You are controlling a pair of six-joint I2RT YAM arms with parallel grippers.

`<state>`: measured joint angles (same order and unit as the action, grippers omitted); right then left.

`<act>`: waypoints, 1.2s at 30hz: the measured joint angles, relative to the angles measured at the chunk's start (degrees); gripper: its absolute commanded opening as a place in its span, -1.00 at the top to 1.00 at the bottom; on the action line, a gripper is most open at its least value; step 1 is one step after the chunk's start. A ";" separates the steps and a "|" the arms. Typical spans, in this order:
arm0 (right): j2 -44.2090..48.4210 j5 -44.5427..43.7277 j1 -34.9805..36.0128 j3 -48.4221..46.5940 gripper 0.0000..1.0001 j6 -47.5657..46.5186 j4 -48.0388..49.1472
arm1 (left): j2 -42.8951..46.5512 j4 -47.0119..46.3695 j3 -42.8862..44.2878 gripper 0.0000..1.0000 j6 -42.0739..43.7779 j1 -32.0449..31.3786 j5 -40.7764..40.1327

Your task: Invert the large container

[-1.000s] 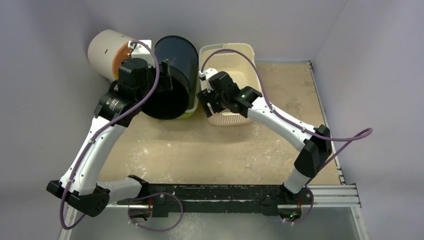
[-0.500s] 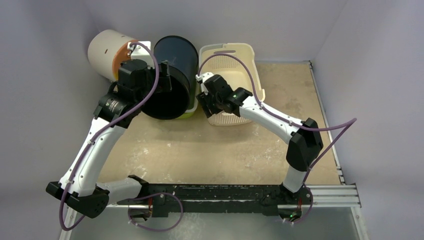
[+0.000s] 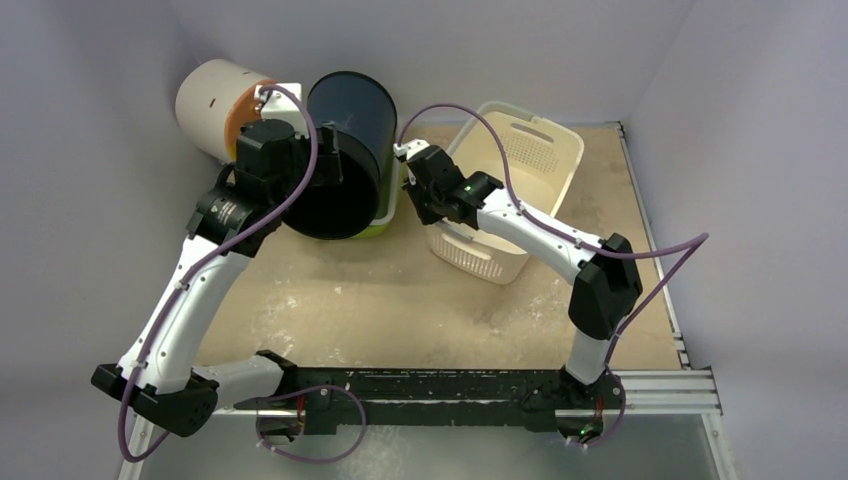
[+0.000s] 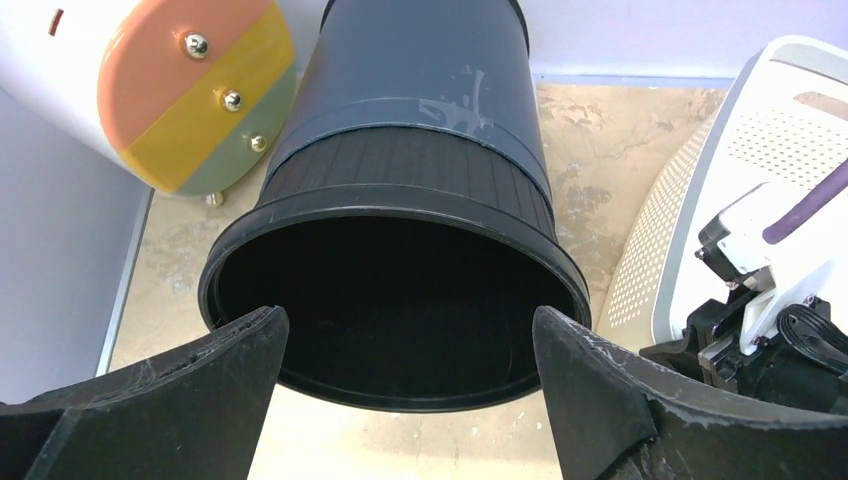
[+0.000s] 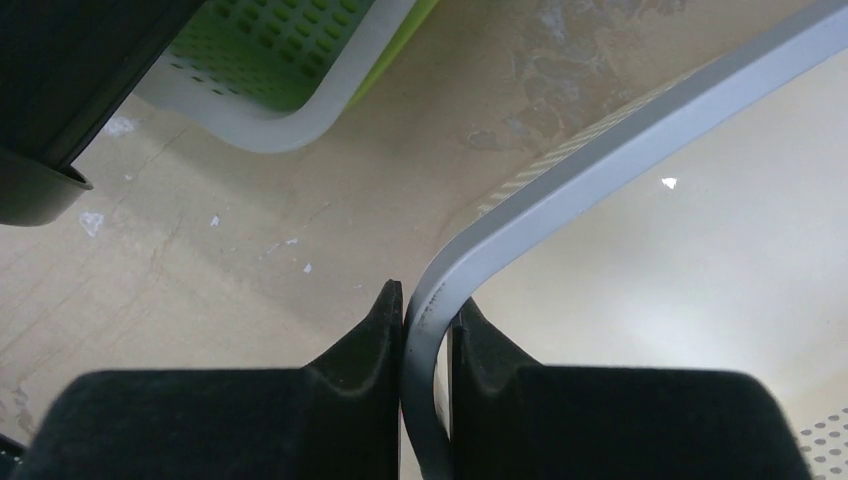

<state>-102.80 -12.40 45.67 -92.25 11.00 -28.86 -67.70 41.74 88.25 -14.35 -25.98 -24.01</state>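
A large cream perforated basket (image 3: 530,170) stands at the back right, turned at an angle, and shows in the left wrist view as a white mesh wall (image 4: 660,230). My right gripper (image 3: 425,205) is shut on the basket's rim (image 5: 560,170) at its left corner, one finger on each side of the rim, as the right gripper (image 5: 427,300) shows in its wrist view. A dark navy bin (image 3: 350,120) lies on its side, its mouth toward my left gripper (image 4: 410,318). That gripper stands open just in front of the bin (image 4: 420,100), holding nothing.
A small green basket (image 3: 385,215) sits under the bin's right side, close to the cream basket's gripped corner (image 5: 290,50). A white cylinder with a striped orange, yellow and green end (image 3: 210,100) lies at the back left. Walls close in the back and sides.
My right gripper has closed onto the cream basket's rim. The basket has swung round, its far end moving right and away from the bin. The left arm has not moved.
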 measured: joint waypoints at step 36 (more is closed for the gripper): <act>25.46 36.46 -29.33 24.17 1.00 22.88 40.83 | 2.38 2.97 1.99 -0.86 -1.14 0.00 -0.74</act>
<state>-77.34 24.05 16.34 -68.07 33.89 11.97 -65.32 44.71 90.24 -15.49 -25.98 -24.75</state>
